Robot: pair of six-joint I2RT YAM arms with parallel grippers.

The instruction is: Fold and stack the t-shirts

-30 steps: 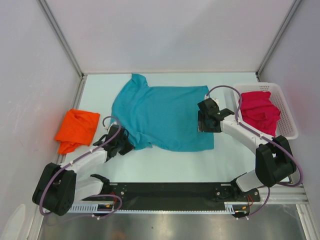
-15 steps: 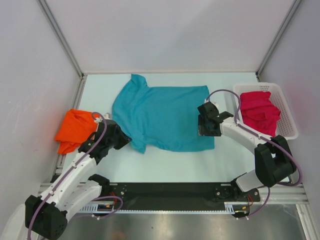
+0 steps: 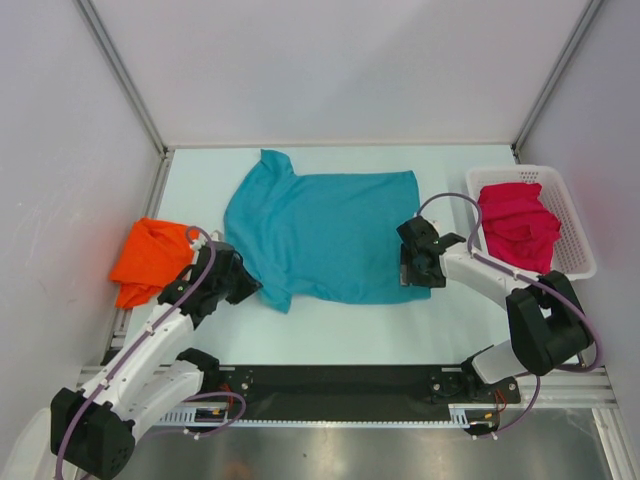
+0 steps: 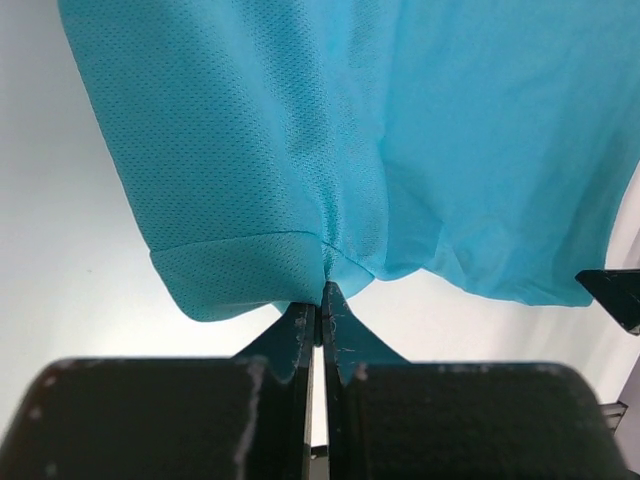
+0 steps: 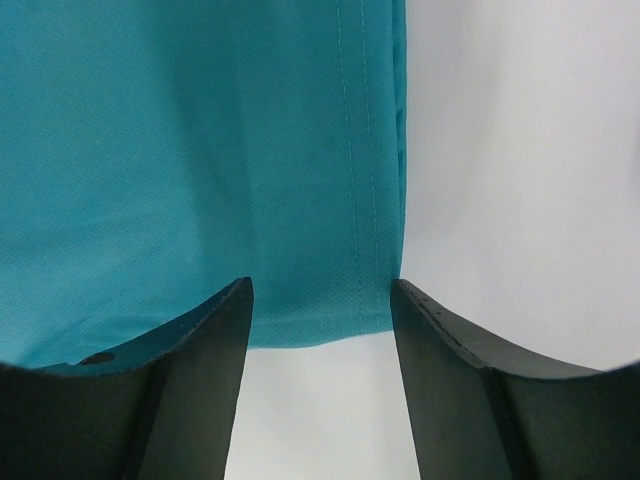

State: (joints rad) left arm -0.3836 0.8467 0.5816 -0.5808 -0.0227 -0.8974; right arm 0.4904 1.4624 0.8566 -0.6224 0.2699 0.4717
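Fingers point(image 4: 292, 338): left tight on teal t-shirt point(image 4: 400, 150)

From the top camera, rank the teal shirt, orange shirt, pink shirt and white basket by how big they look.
1. teal t-shirt, spread flat
2. white basket
3. orange t-shirt and magenta t-shirt: both bunched, too alike to rank

- Teal t-shirt point(image 3: 325, 235) lies spread flat in the middle.
- Left gripper point(image 3: 254, 287) sits at its near-left sleeve, apparently pinching the cloth.
- Right gripper point(image 3: 408, 272) hangs over the near-right hem corner.
- Orange t-shirt point(image 3: 152, 258) is bunched at the left; magenta t-shirt point(image 3: 520, 225) is in the white basket point(image 3: 580, 262).
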